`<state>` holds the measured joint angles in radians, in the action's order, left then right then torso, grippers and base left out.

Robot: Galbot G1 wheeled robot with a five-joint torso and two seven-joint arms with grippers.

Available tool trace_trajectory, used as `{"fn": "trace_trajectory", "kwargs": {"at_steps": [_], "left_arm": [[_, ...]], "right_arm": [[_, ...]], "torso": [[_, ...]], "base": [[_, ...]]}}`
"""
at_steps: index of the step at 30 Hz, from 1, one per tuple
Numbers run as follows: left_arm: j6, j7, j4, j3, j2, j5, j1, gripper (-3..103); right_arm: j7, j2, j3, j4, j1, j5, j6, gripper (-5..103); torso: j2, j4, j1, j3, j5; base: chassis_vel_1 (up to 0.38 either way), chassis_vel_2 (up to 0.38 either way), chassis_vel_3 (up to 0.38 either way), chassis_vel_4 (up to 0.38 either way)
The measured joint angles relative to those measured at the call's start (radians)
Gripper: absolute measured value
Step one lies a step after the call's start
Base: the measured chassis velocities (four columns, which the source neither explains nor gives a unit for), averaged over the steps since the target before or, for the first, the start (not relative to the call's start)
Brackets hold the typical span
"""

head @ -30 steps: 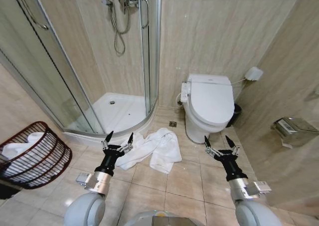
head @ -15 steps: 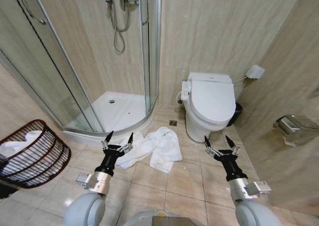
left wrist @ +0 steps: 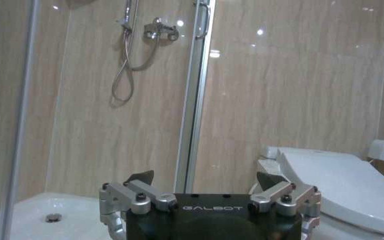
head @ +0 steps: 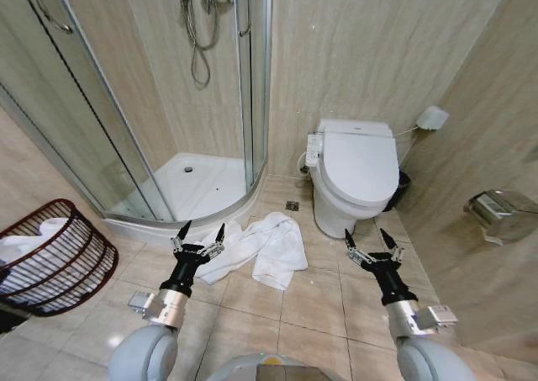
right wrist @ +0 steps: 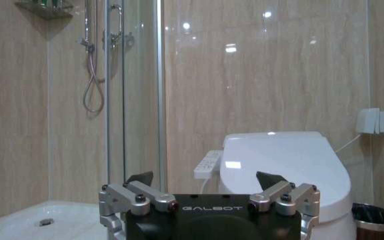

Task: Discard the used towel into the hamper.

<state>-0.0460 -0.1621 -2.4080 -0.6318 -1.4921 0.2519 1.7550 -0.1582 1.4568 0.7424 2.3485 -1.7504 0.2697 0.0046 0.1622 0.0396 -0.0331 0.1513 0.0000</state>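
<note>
A crumpled white towel [head: 262, 250] lies on the tiled floor [head: 311, 305] between the shower enclosure [head: 181, 103] on the far left and the toilet [head: 355, 175] on the far right. The hamper [head: 52, 259] stands at the near left, well apart from the towel, with white cloth already inside it. The left pincer [head: 199, 235] hovers with fingers spread wide over the towel's left edge. The right pincer [head: 371, 240] is also wide and holds nothing, near the toilet's base.
</note>
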Motion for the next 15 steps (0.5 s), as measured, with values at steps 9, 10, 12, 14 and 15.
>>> {"fn": "trace_trajectory", "kwargs": {"at_steps": [9,10,12,14,15], "left_arm": [[0.0,0.0,0.0,0.0,0.0,0.0,0.0,100],[0.0,0.0,0.0,0.0,0.0,0.0,0.0,100],[0.0,0.0,0.0,0.0,0.0,0.0,0.0,100],[0.0,0.0,0.0,0.0,0.0,0.0,0.0,100],[0.0,0.0,0.0,0.0,0.0,0.0,0.0,100]], "right_arm": [[0.0,0.0,0.0,0.0,0.0,0.0,0.0,100],[0.0,0.0,0.0,0.0,0.0,0.0,0.0,100],[0.0,0.0,0.0,0.0,0.0,0.0,0.0,100],[0.0,0.0,0.0,0.0,0.0,0.0,0.0,100],[0.0,0.0,0.0,0.0,0.0,0.0,0.0,100]], "torso": [[0.004,0.0,-0.001,0.003,0.0],[0.004,0.0,-0.001,0.003,0.0],[0.005,0.0,-0.001,0.004,0.0],[0.005,0.0,-0.002,0.004,0.0],[0.006,0.0,-0.002,0.004,0.0]], "base": [[0.0,0.0,0.0,0.0],[0.0,0.0,0.0,0.0],[0.034,0.018,0.024,0.022],[0.069,0.062,0.048,0.045],[0.072,0.062,0.048,0.06]]}}
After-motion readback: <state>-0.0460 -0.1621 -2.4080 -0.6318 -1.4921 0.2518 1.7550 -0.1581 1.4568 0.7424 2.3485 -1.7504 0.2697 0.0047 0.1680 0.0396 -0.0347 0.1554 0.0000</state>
